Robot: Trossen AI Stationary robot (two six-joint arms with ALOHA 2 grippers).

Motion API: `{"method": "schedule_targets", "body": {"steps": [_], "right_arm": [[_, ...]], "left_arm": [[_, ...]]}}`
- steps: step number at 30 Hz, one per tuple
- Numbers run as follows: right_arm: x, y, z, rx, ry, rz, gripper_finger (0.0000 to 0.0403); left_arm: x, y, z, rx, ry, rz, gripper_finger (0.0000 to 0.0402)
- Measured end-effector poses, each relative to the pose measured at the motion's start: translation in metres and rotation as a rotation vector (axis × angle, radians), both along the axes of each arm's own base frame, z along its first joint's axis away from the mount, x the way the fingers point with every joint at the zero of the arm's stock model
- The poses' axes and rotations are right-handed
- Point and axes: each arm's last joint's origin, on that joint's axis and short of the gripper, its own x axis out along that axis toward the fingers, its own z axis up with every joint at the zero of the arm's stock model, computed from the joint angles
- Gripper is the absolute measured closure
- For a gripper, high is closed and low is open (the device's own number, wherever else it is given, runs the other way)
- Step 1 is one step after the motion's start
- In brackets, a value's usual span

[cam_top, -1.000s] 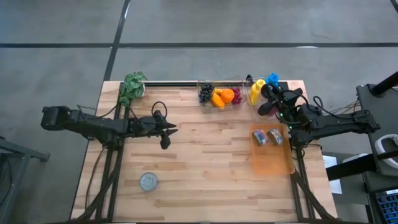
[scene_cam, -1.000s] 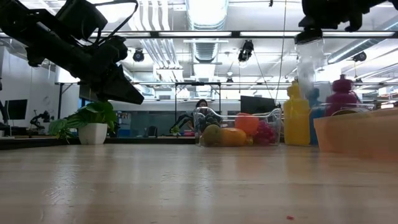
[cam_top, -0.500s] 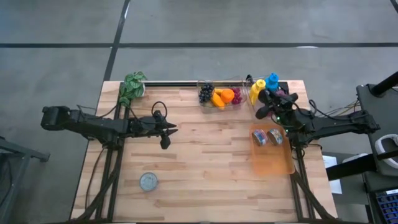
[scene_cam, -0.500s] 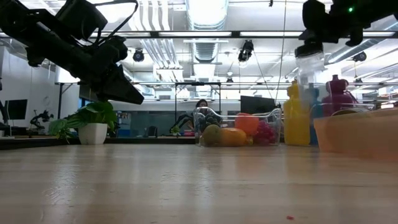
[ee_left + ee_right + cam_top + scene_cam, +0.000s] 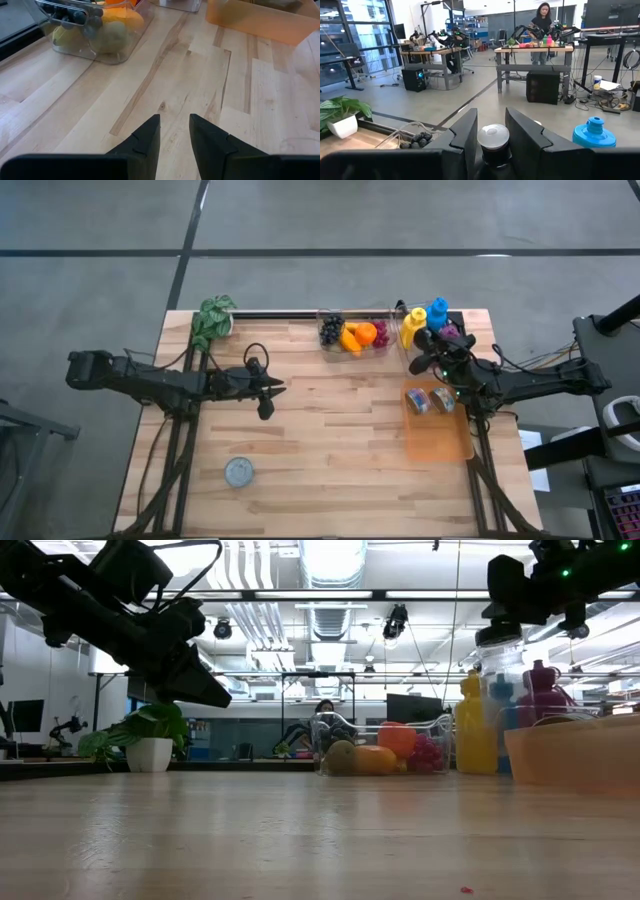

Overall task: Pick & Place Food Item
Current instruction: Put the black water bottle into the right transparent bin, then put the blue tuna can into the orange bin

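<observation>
Right pincer (image 5: 497, 632): it is over the table (image 5: 330, 440) at about 2 o'clock from the table's middle. Its two fingers are closed on the neck of a clear bottle (image 5: 500, 668), just under the pale cap (image 5: 493, 136).
Left pincer (image 5: 174, 127): it hangs at about 9 o'clock, a narrow gap between the fingers, with nothing in it. This arm waits.
Risk, orange tray (image 5: 440, 435): it lies at about 4 o'clock, just on the near side of the right pincer. If the bottle travels low toward it, I judge that the bottom can hit the tray wall and push the tray.
Risk, grip: the hold is only on the thin neck, so I think the bottle can swing or slide out in a fast move.
Risk, yellow bottle (image 5: 474, 730): it stands close beside the clear bottle, and a magenta bottle (image 5: 545, 695) is on the other side. A sideways move could knock one over.
Risk, fruit container (image 5: 355, 335): at 12 o'clock, farther away, so less in danger.
Clear bottle, place: it is upright directly under the right pincer, with the cap between the fingers. Whether its bottom touches the table I cannot tell, because the tray hides it.
</observation>
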Motion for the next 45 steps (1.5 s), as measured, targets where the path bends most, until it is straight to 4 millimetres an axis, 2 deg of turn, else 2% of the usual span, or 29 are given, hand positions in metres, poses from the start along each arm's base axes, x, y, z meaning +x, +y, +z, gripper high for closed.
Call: {"method": "schedule_targets", "body": {"steps": [22,37,42,45], "right_arm": [[0.000,0.000,0.008,-0.001,-0.016,0.000,0.0229],[-0.001,0.000,0.010,-0.018,0.014,-0.006,0.0215],[-0.006,0.000,0.026,-0.008,-0.054,-0.015,0.0215],[-0.007,-0.001,0.039,-0.012,-0.020,-0.013,0.0215]], "left_arm": [[0.000,0.000,0.000,-0.001,0.000,-0.001,0.0293],[0.000,0.000,0.000,-0.002,0.000,-0.001,0.0293],[0.000,0.000,0.000,-0.002,0.001,-0.001,0.0293],[0.000,0.000,0.000,-0.002,0.002,-0.001,0.0293]]}}
